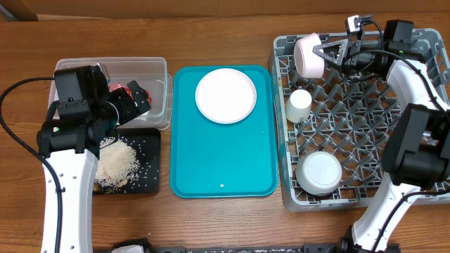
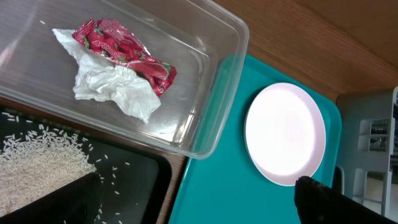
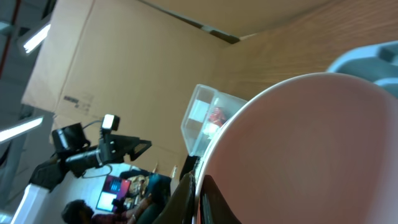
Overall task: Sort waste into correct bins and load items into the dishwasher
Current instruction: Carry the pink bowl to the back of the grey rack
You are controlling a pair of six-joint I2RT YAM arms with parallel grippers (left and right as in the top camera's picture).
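My right gripper (image 1: 322,53) is shut on the rim of a pale pink bowl (image 1: 307,55), held on edge over the far left corner of the grey dish rack (image 1: 422,42); the bowl (image 3: 311,149) fills the right wrist view, its rim between my fingers (image 3: 199,186). A white cup (image 1: 298,105) and a white bowl (image 1: 318,173) sit in the rack. A white plate (image 1: 226,95) lies on the teal tray. My left gripper (image 2: 193,202) is open and empty over the clear tub. The clear tub (image 2: 205,87) holds the red wrapper (image 2: 124,53) and white napkin (image 2: 118,90). Rice (image 2: 37,165) lies in the black tray (image 1: 149,165).
The teal tray (image 1: 223,154) lies between the bins and the rack. The wooden table (image 1: 211,28) shows all round. A cable (image 1: 10,105) loops at the left edge.
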